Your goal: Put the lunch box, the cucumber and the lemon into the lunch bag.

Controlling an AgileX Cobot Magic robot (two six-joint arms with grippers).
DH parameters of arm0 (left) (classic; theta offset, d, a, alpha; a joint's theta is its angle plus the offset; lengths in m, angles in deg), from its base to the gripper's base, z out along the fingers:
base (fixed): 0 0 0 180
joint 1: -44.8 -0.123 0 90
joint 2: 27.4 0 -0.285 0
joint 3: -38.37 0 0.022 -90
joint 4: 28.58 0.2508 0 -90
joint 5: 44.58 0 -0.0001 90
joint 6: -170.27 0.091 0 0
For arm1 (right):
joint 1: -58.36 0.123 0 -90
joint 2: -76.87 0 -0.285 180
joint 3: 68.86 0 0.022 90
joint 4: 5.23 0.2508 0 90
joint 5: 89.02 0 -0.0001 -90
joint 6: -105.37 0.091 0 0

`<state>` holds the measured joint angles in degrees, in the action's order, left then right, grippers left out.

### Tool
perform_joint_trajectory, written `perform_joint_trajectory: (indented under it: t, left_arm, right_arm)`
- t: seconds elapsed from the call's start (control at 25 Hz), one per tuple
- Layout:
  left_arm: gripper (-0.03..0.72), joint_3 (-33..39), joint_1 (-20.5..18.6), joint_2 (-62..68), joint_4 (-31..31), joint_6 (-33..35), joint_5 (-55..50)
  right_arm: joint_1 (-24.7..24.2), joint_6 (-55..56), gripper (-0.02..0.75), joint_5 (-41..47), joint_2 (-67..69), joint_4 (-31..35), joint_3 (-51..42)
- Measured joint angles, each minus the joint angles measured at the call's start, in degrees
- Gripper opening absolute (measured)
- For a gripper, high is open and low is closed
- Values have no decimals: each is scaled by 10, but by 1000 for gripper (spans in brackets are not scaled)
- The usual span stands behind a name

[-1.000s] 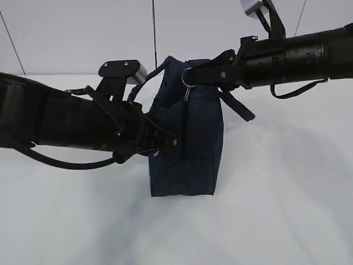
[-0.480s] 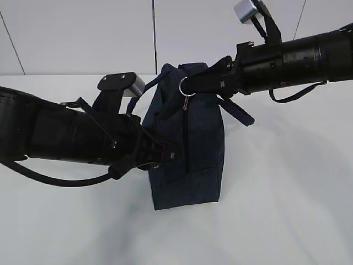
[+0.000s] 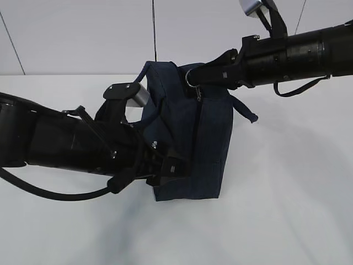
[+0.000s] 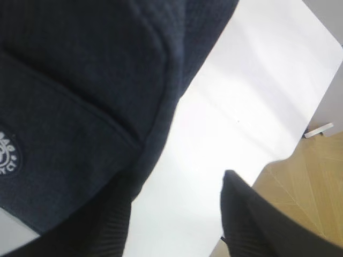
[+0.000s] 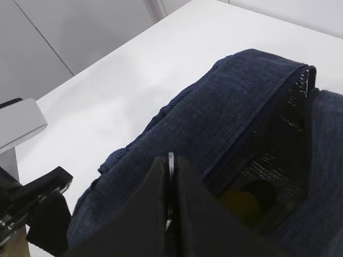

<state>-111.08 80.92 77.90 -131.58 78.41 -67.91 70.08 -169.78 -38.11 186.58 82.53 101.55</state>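
Observation:
The navy lunch bag (image 3: 190,141) stands on the white table (image 3: 287,210), between both arms. My right gripper (image 3: 194,77) is shut on the silver ring pull (image 3: 189,78) at the bag's top; the ring (image 5: 170,160) shows pinched between its fingers in the right wrist view. The zipper is partly open, and the yellow lemon (image 5: 240,203) shows dimly inside the bag (image 5: 225,107). My left gripper (image 3: 168,165) is open at the bag's lower left side, one finger (image 4: 102,225) against the fabric (image 4: 80,80) near the white logo (image 4: 8,155). The lunch box and cucumber are hidden.
The table's edge and a wooden floor (image 4: 305,182) show in the left wrist view, with a small white object (image 4: 319,130) on the floor. A pale panelled wall (image 3: 83,33) stands behind the table.
The bag has shifted a little to the right and sits more upright. My left gripper has moved right and lower along its side. My right gripper has hardly moved, still holding the ring pull.

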Motion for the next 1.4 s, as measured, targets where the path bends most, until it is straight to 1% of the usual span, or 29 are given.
perform_joint_trajectory:
  t: [0.24,0.32,0.4,0.52,0.76,1.04,1.24,1.4]
  left_arm:
    - [407,-15,0,-14,0,-30,3]
    - [396,-17,0,-23,-1,-37,14]
    - [366,-17,0,-24,-1,-39,30]
    - [342,-17,0,-24,-1,-40,55]
    - [335,-17,0,-23,-5,-40,107]
    - [328,-30,0,-19,-6,-40,91]
    - [283,-76,0,-18,-6,-41,107]
    - [213,-96,0,-11,-6,-47,133]
  right_arm:
    - [-1,4,7,9,0,0,0]
    - [-1,4,7,9,0,0,0]
    - [-1,4,7,11,0,0,0]
    - [-2,4,7,11,0,0,0]
    - [-2,7,7,11,0,0,1]
    - [-2,9,7,13,0,0,1]
    - [-2,9,7,14,0,0,1]
    - [-2,10,7,17,0,1,1]
